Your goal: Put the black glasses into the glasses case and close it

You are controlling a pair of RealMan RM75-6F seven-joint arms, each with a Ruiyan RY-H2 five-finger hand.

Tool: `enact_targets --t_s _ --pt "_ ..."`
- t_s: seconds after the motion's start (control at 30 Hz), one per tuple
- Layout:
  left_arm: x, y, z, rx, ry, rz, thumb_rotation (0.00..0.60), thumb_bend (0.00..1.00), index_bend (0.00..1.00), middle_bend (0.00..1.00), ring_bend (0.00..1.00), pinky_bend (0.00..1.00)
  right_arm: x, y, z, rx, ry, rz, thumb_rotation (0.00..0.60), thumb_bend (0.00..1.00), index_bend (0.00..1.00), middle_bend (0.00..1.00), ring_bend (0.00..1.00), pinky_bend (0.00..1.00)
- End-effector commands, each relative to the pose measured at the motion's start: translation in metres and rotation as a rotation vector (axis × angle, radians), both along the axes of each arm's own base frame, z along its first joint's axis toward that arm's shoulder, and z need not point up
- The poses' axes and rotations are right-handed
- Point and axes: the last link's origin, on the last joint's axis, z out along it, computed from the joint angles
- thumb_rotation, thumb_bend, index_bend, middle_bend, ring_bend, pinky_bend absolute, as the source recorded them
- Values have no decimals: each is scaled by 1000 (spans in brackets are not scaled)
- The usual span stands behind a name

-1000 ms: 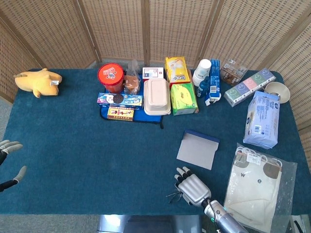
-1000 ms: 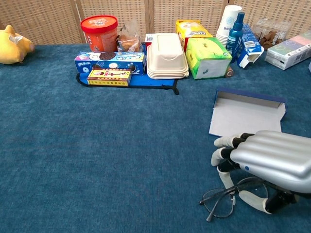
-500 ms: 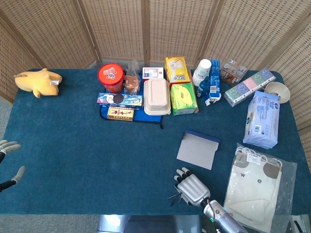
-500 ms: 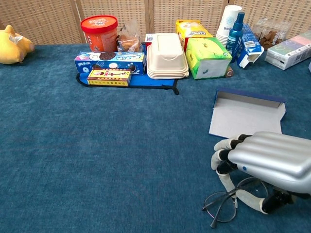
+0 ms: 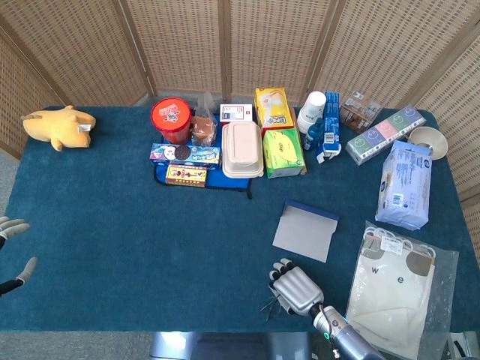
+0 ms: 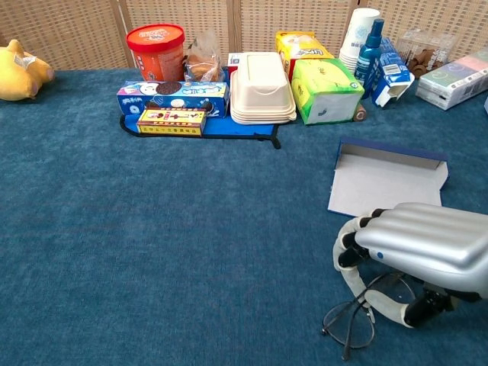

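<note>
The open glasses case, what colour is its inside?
Pale grey inside the glasses case, with a dark blue rim along its far edge; the chest view shows it best.

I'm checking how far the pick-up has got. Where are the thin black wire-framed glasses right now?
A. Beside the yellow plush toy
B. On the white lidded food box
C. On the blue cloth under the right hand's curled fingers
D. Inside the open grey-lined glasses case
C: the thin black wire-framed glasses lie on the blue cloth beneath the silver right hand, near the open grey-lined glasses case, which holds nothing.
</note>
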Motion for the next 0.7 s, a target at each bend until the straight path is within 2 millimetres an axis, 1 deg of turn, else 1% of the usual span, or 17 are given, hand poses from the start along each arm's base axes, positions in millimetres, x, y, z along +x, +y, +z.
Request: enact_targets --t_s 0.03,0.27,0.7 --pt "0 0 0 1 0 0 600 302 258 248 141 26 0 -3 2 -4 -7 -6 600 553 589 321 172 172" --pt "1 0 0 1 -2 -4 600 303 258 247 140 26 4 -12 13 -41 -36 -14 600 555 591 323 174 173" --pt "3 2 -3 -8 1 -12 600 302 258 247 140 25 15 -41 45 -146 -101 -29 600 559 591 322 174 173"
